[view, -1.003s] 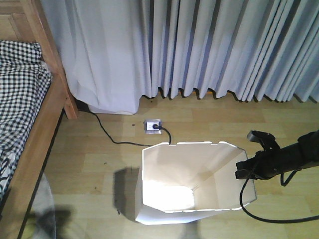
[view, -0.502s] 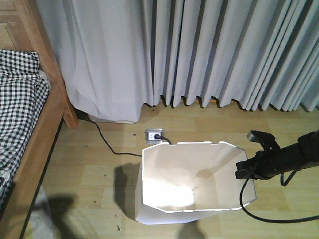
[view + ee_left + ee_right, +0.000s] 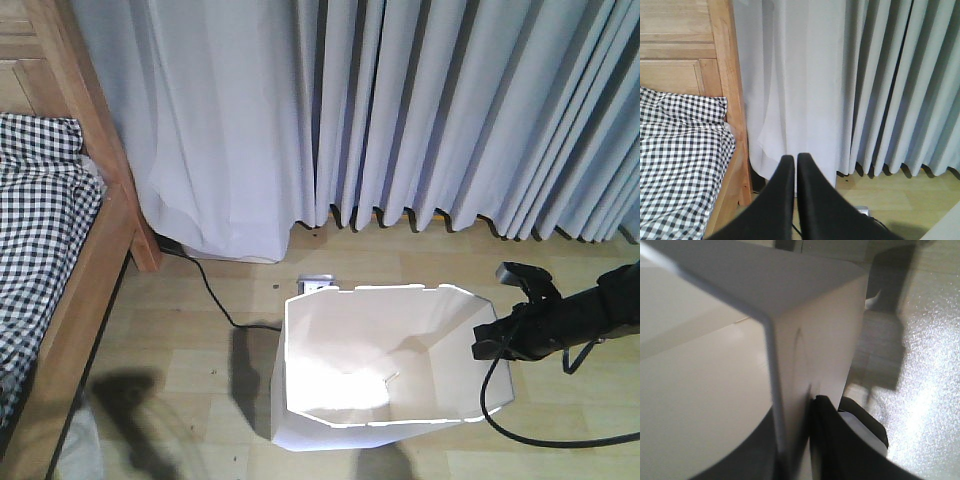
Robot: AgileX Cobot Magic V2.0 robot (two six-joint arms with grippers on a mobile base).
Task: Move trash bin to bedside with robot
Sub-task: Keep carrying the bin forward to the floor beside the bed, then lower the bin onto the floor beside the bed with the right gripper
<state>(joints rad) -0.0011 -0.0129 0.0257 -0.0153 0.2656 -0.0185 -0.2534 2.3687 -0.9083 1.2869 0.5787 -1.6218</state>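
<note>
The white trash bin (image 3: 380, 370) is held above the wooden floor at the bottom middle of the front view, its angular rim open upward. My right gripper (image 3: 487, 345) is shut on the bin's right rim; in the right wrist view the bin wall (image 3: 805, 355) sits pinched between the jaws, one finger (image 3: 832, 440) outside it. The bed (image 3: 60, 250), a light wooden frame with a thick post and black-and-white checkered bedding, is at the left. My left gripper (image 3: 794, 161) is shut and empty, held in the air facing the bed post (image 3: 725, 75) and curtain.
Grey-white curtains (image 3: 400, 110) hang across the back wall down to the floor. A black cable (image 3: 215, 300) runs along the floor from behind the bed post to a socket box (image 3: 318, 285) just behind the bin. Black cables (image 3: 520, 425) trail from my right arm.
The whole view has moved forward: the curtain, the socket box and the bed post sit closer and lower in frame. The bin stays in the same place in view, held by my right gripper.
</note>
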